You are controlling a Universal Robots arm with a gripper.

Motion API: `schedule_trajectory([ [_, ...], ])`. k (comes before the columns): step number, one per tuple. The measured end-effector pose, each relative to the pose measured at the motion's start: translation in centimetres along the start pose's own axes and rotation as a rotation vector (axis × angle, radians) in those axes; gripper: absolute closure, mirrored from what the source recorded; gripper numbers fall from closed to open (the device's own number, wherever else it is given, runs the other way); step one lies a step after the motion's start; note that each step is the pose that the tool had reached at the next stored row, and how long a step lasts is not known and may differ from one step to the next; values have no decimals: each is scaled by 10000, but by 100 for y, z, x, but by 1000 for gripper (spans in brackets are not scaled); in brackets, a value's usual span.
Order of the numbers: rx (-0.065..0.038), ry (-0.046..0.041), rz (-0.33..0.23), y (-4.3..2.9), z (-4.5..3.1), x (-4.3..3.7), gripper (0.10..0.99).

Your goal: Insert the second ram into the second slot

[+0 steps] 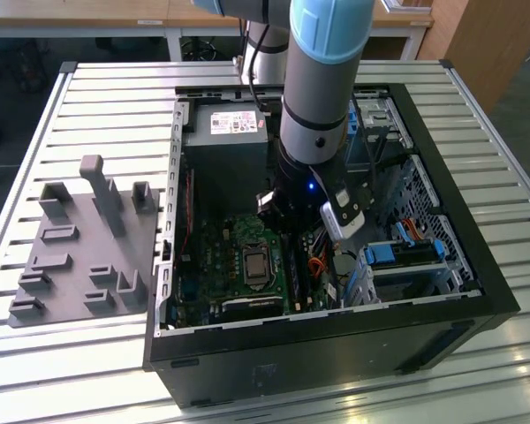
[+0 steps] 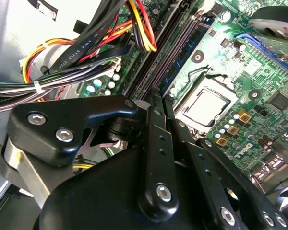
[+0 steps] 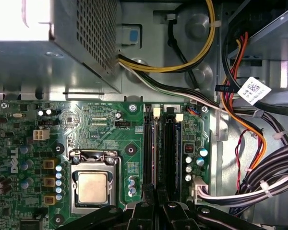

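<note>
We see the arm [image 1: 322, 88] reaching down into the open computer case [image 1: 318, 362], which lies on a slatted metal table [image 1: 97, 97]. Beside the case, on the exterior view's left, sits a grey holder plate [image 1: 79, 256].

In both wrist views the gripper [image 3: 156, 208] [image 2: 157, 103] hangs right over the memory slots [image 3: 169, 153] on the green motherboard [image 3: 96, 120]. Its fingers [image 3: 143, 213] are drawn almost together, leaving just a thin slit between them. In that slit we make out the second ram [image 3: 155, 153] [image 2: 185, 60], pinched near one end. We see it edge-on as a narrow blue strip standing upright and running parallel to the dark slots, just beside the processor socket [image 3: 92, 187]. We cannot tell whether its lower edge is fully down in a slot.

A bundle of cables [image 3: 240, 120] runs close by on the far side of the slots from the socket, and the power supply box [image 1: 225, 146] sits beyond the board.
</note>
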State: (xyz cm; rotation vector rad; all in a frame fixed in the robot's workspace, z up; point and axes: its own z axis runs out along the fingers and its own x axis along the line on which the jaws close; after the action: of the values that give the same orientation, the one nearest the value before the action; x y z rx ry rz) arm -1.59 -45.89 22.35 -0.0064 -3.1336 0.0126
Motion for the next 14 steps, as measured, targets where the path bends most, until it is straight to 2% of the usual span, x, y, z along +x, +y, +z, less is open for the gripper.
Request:
schedule_trajectory([
  [14, 12, 14, 2, -1, 47, -5, 949],
])
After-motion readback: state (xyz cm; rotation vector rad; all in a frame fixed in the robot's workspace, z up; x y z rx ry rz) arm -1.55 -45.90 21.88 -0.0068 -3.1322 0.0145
